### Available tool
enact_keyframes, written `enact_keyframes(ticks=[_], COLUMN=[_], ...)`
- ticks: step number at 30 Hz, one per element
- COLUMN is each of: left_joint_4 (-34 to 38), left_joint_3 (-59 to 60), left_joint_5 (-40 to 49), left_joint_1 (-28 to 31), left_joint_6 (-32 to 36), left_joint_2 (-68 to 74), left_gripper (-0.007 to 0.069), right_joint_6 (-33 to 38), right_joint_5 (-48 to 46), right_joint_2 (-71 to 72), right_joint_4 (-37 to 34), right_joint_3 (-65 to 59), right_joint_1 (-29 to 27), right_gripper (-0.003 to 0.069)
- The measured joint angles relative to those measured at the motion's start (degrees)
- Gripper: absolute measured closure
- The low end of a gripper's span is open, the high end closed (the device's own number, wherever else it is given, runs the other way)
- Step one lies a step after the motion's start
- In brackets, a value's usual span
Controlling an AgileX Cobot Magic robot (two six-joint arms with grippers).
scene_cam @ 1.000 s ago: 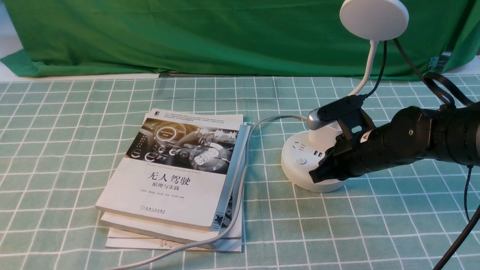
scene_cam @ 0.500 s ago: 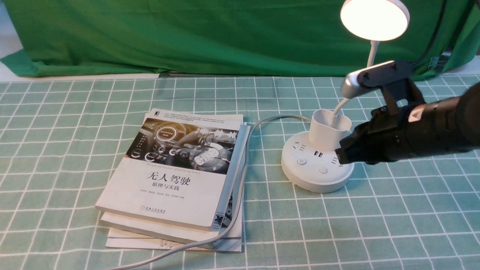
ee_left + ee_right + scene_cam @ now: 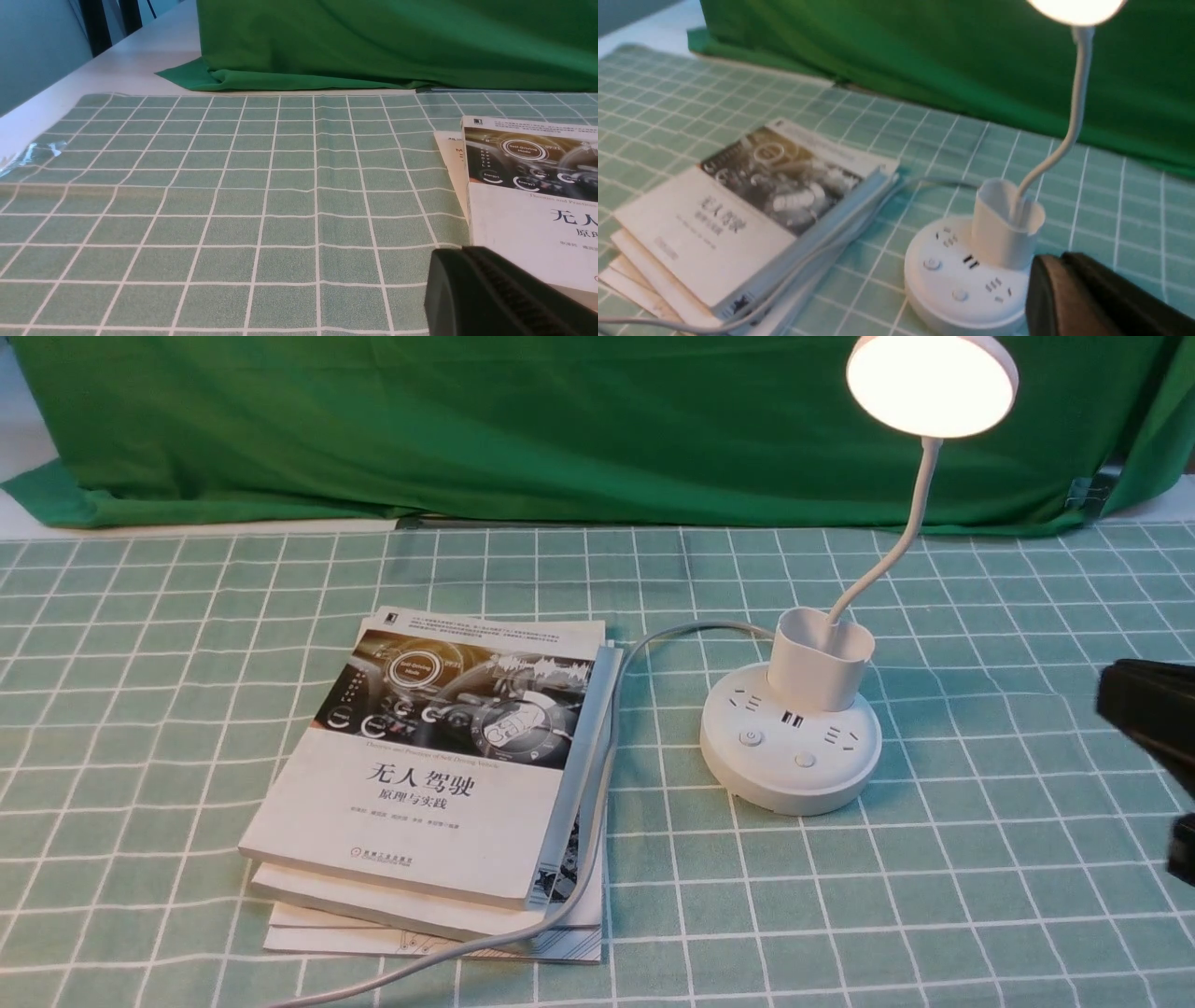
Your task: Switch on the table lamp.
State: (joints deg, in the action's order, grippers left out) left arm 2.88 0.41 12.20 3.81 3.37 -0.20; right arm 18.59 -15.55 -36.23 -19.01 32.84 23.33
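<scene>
a: starting nearest the camera, what lies there?
b: a grey cable [image 3: 695, 626] runs off the near edge of the checked tablecloth [image 3: 140, 709], up the right side of a stack of books [image 3: 429, 775] and round to the back of the table lamp [image 3: 792, 747].
a: and the lamp itself?
b: it stands on the cloth, right of the books. its round base [image 3: 794, 789] shows two buttons at the front and sockets around the cup-shaped holder [image 3: 820, 663]. the thin neck [image 3: 910, 523] climbs out of the holder to the disc head [image 3: 932, 383], which glows warm (lit, plainly).
a: where are the jaws?
b: the right gripper [image 3: 1153, 714] is a dark shape at the right edge of the front view, well apart from the base and touching nothing. its wrist view shows one dark finger in the foreground, the base beyond it. whether those jaws are apart or together i cannot tell.
a: the left one?
b: the left gripper [image 3: 486, 294] shows only in its own wrist view, one dark finger over the cloth near the books' corner, with no lamp in sight there. i cannot tell its jaws either.
a: farthest back?
b: a green backdrop [image 3: 467, 429] draped behind the table.
</scene>
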Motion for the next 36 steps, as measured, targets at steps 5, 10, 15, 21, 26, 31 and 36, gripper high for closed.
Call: enact_keyframes(ticks=[5, 10, 15, 21, 26, 31, 36], left_joint_4=[0.0, 0.0, 0.0, 0.0, 0.0, 0.0, 0.0], left_joint_3=[0.0, 0.0, 0.0, 0.0, 0.0, 0.0, 0.0], left_joint_5=[0.0, 0.0, 0.0, 0.0, 0.0, 0.0, 0.02], left_joint_1=[0.0, 0.0, 0.0, 0.0, 0.0, 0.0, 0.0], left_joint_6=[0.0, 0.0, 0.0, 0.0, 0.0, 0.0, 0.0], left_joint_2=[0.0, 0.0, 0.0, 0.0, 0.0, 0.0, 0.0], left_gripper=[0.0603, 0.0603, 0.0603, 0.0603, 0.0603, 0.0603, 0.0603], right_joint_6=[0.81, 0.87, 0.87, 0.74, -3.28, -15.81, -18.05], right_joint_5=[5.63, 8.33, 16.35, 33.63, 30.98, 18.69, 11.7], right_joint_2=[8.13, 13.01, 16.18, 21.48, 28.8, 35.28, 35.99], right_joint_4=[1.24, 1.48, 1.6, 1.73, 3.58, 12.67, 14.76], right_joint_3=[-4.65, -10.77, -17.9, -30.24, -33.07, -33.35, -33.43], right_joint_1=[0.0, 0.0, 0.0, -3.44, -12.66, -23.87, -26.01], right_gripper=[0.058, 0.0564, 0.0557, 0.054, 0.0522, 0.051, 0.0497])
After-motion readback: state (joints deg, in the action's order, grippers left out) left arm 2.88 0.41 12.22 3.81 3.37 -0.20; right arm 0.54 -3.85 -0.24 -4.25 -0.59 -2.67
